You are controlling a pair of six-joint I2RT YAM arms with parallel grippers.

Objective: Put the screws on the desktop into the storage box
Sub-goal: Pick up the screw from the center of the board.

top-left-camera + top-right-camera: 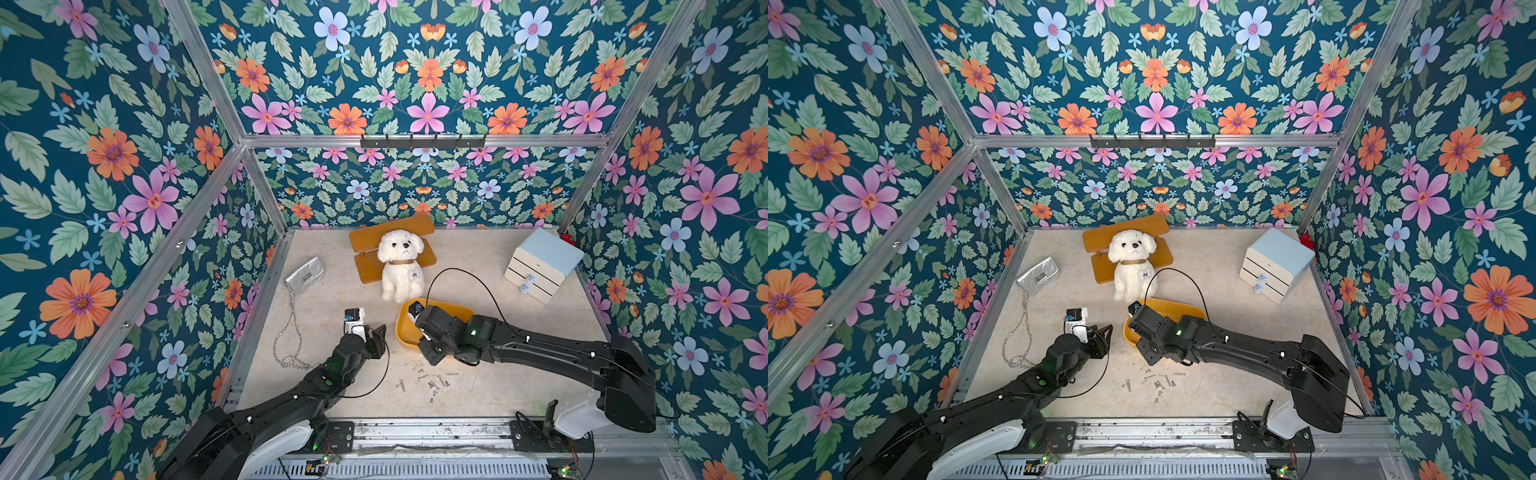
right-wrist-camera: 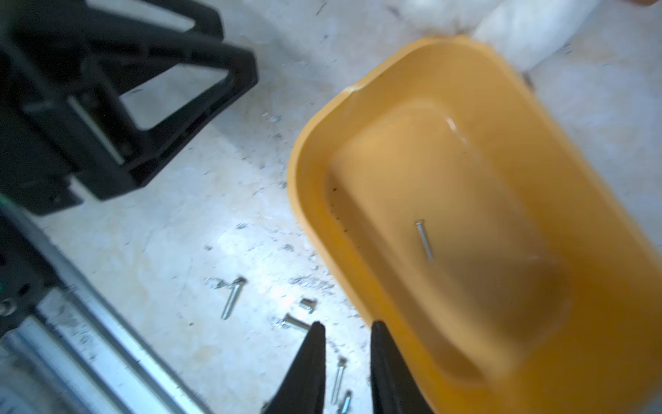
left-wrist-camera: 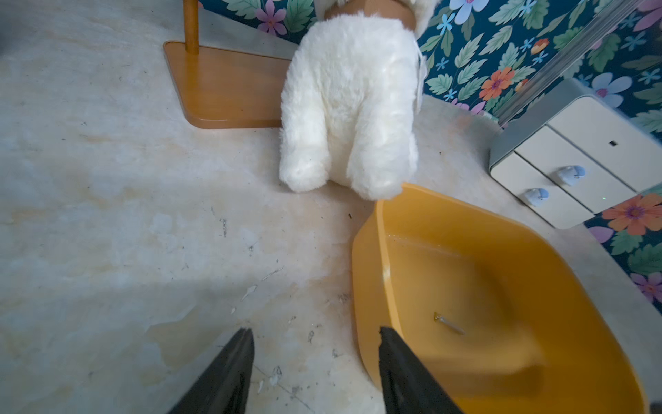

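Screws point(image 1: 432, 384) scattered on desktop point(image 1: 324, 299) at 6 o'clock of storage box point(image 1: 405, 334); count not readable. One screw point(image 2: 424, 240) noted inside box. Box half hidden under right arm point(image 1: 540, 345) in both top views. Right gripper point(image 2: 346, 324) poised over box's near rim, jaws slightly apart, empty. Left gripper point(image 3: 316, 331) poised at box's 9 o'clock, jaws wide, empty.
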